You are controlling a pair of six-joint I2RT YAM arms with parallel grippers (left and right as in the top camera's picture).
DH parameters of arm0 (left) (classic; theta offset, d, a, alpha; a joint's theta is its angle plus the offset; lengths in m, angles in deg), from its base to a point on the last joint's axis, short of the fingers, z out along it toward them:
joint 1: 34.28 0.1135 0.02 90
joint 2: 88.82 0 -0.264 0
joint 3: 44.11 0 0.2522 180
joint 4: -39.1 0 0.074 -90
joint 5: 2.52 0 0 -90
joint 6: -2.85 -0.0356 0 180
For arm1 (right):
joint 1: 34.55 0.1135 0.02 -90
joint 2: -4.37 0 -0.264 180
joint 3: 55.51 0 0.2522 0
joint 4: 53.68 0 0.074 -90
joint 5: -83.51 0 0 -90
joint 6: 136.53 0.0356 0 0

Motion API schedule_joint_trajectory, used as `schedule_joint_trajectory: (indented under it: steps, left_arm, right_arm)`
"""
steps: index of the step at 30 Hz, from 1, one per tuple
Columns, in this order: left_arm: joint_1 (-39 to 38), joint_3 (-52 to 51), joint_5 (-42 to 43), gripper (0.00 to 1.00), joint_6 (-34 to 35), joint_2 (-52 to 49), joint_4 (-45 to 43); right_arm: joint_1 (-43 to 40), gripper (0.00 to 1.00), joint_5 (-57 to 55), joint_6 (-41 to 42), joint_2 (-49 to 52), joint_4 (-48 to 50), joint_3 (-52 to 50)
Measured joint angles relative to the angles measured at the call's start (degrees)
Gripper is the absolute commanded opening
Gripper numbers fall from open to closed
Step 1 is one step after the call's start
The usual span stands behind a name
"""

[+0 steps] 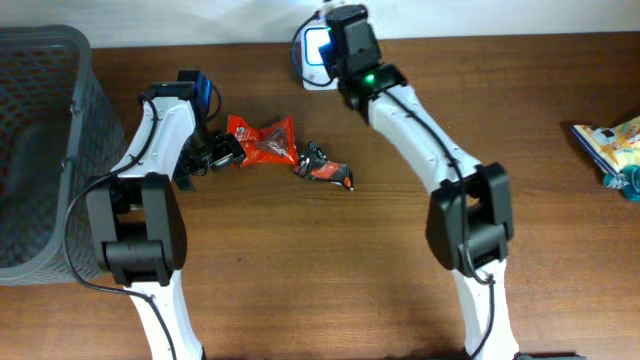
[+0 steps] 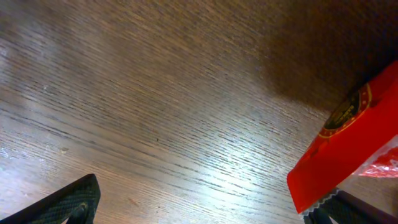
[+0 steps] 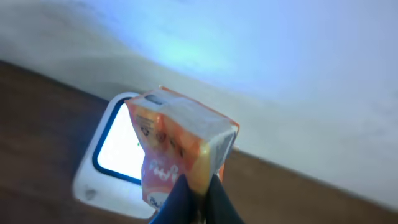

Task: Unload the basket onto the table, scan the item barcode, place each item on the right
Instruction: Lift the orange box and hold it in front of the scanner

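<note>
My right gripper (image 3: pixel 198 199) is shut on the lower edge of an orange snack packet (image 3: pixel 177 146) and holds it upright just over the white scanner (image 3: pixel 109 162), whose window glows bright. From overhead the scanner (image 1: pixel 313 47) sits at the table's far edge, with the right gripper (image 1: pixel 345 40) above it hiding the packet. My left gripper (image 1: pixel 215 150) is low over the table, wide open. In the left wrist view its fingers (image 2: pixel 68 202) stand far apart with bare wood between them. A red packet (image 2: pixel 348 143) lies against the right finger.
The red packet (image 1: pixel 262 140) and a dark orange packet (image 1: pixel 325 172) lie mid-table. A grey mesh basket (image 1: pixel 40 150) stands at the left edge. Colourful packets (image 1: pixel 612 145) lie at the far right. A white wall rises behind the scanner.
</note>
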Motion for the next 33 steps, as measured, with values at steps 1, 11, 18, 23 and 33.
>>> schedule_joint_trajectory:
  steps: [1, 11, 18, 23, 33]
  left_arm:
    - [0.0, 0.0, 0.0, 0.99, 0.0, 0.0, 0.02]
    - [0.0, 0.0, 0.0, 0.99, -0.02, 0.0, 0.0]
    - [0.0, 0.0, 0.0, 0.99, 0.0, 0.0, 0.02]
    - [0.0, 0.0, 0.0, 0.99, 0.0, 0.0, 0.0]
    - [0.0, 0.0, 0.0, 0.99, -0.02, 0.0, 0.0]
  right_arm:
    - [0.13, 0.04, -0.83, -2.1, 0.79, 1.29, 0.0]
    - [-0.52, 0.04, 1.03, -22.8, 3.37, 4.72, 0.0]
    - [-0.37, 0.04, 6.01, -26.32, 3.45, 4.76, 0.0]
    - [0.35, 0.04, 8.35, -26.97, 3.89, 6.45, 0.0]
    - [-0.26, 0.04, -2.43, -12.44, 4.68, 11.85, 0.07]
